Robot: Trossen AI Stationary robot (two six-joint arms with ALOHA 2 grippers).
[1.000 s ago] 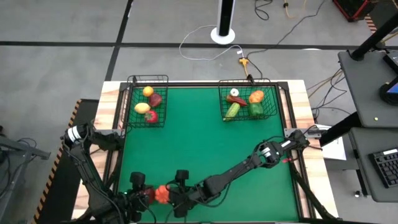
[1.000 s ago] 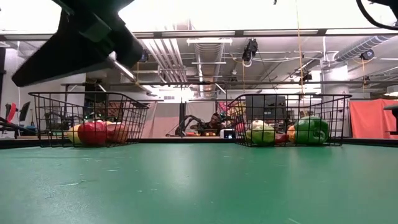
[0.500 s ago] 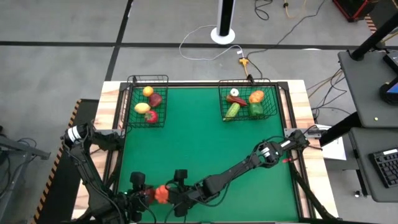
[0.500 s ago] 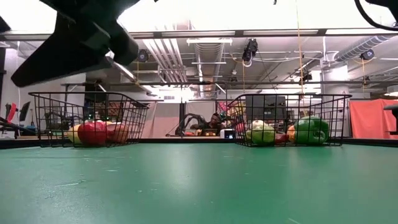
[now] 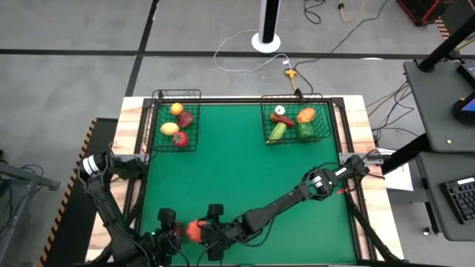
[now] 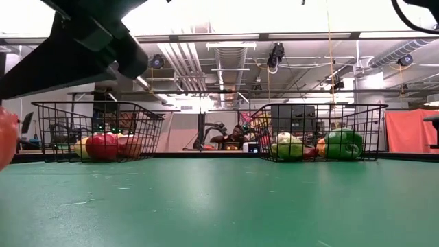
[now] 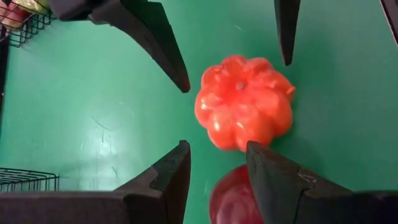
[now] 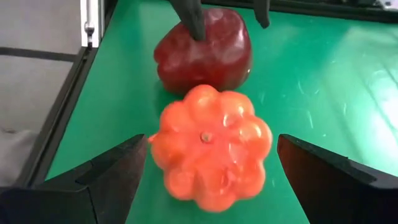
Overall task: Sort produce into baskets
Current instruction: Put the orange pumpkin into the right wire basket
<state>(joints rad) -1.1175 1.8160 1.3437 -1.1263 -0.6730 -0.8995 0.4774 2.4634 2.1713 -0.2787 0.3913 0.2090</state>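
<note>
An orange pumpkin (image 8: 211,162) is up off the green table near its front edge, left of centre (image 5: 194,231). Just left of it is a red pepper (image 8: 205,59), with my left gripper (image 7: 217,149) shut on it. My right gripper (image 8: 212,140) is set wide. Its fingers stand on either side of the pumpkin, holding it. An orange-red piece (image 6: 4,137) shows at the left edge of the low view; I cannot tell which of the two it is. My left gripper pinches the red pepper's upper part (image 8: 214,28) between its two fingers (image 8: 194,22). They come slanting down from above. The pepper shows between the fingers (image 7: 233,190). I cannot tell whether its underside is lifted clear of the table.
Two black wire baskets stand at the table's far edge. The left one (image 5: 178,93) holds yellow and red pieces. The right one (image 5: 293,97) holds green, orange, white and red pieces. The green mat between them and the grippers is bare.
My left gripper has sunk a little, still shut on the red pepper. In the low view the dark arm at upper left now reaches lower and farther left. An orange-red piece has come into that view at its left edge.
</note>
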